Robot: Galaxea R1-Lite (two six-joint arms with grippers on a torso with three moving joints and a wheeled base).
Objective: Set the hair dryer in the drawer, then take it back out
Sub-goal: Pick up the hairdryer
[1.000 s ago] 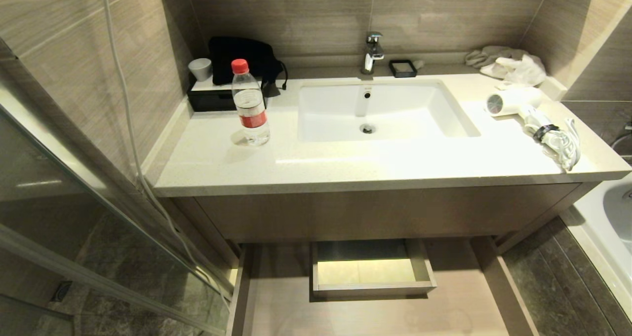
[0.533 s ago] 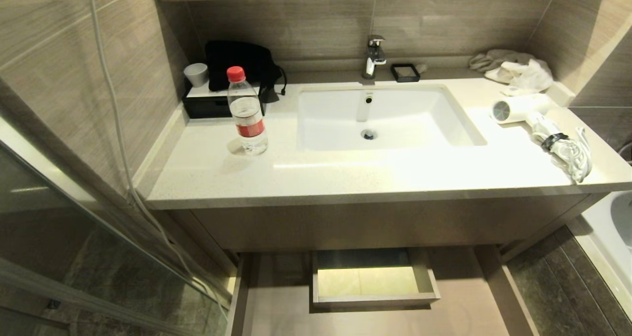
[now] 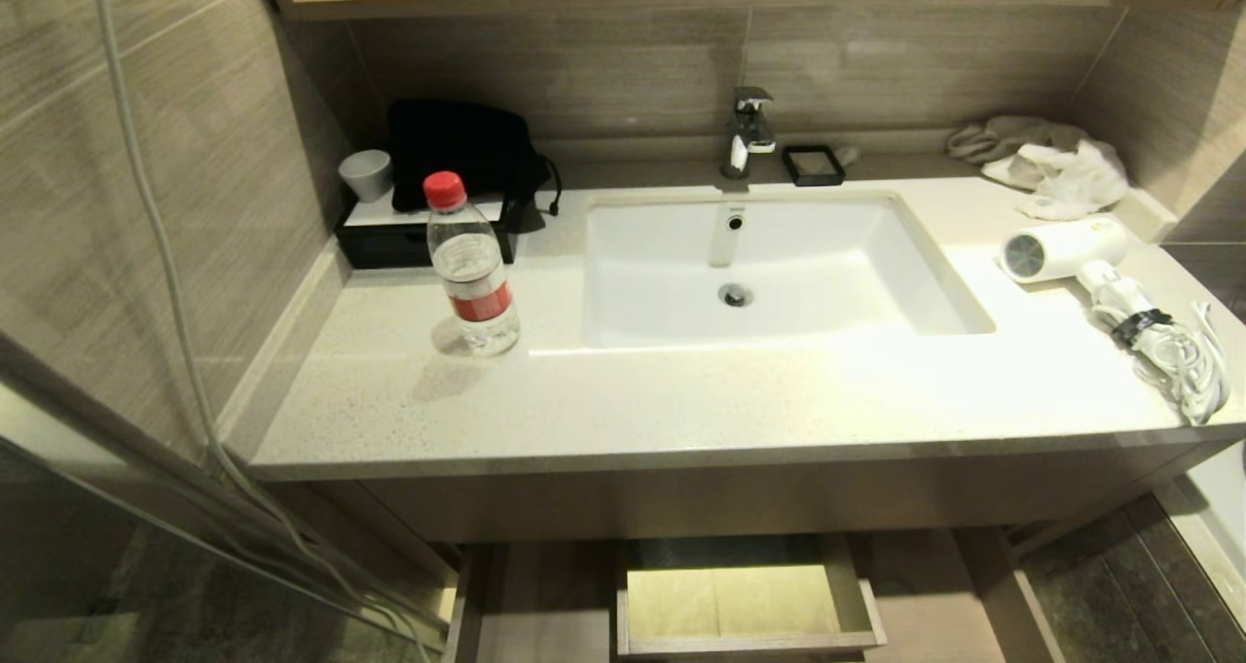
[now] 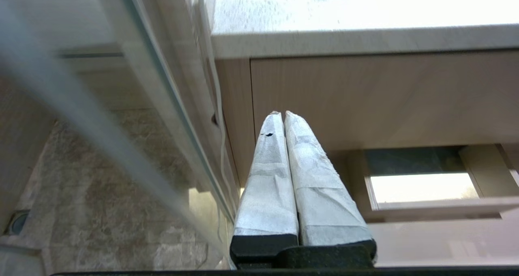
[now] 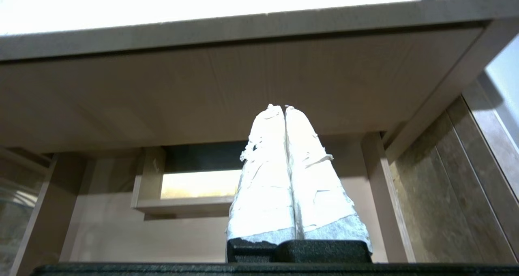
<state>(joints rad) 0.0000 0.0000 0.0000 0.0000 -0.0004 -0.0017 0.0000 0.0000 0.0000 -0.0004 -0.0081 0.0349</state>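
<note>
Hair dryer (image 3: 1063,249) is lying on the countertop (image 3: 681,410) right of the sink (image 3: 934,283), its grey grille facing left and its bundled cord (image 3: 1163,342) trailing toward the near right edge. Below, the drawer (image 3: 983,575) is standing pulled open, its boxed cutout (image 3: 745,600) showing. Both grippers are hanging low in front of the vanity, the left gripper (image 4: 282,114) and the right gripper (image 5: 284,108) each pressing its taped fingers together, holding nothing.
</note>
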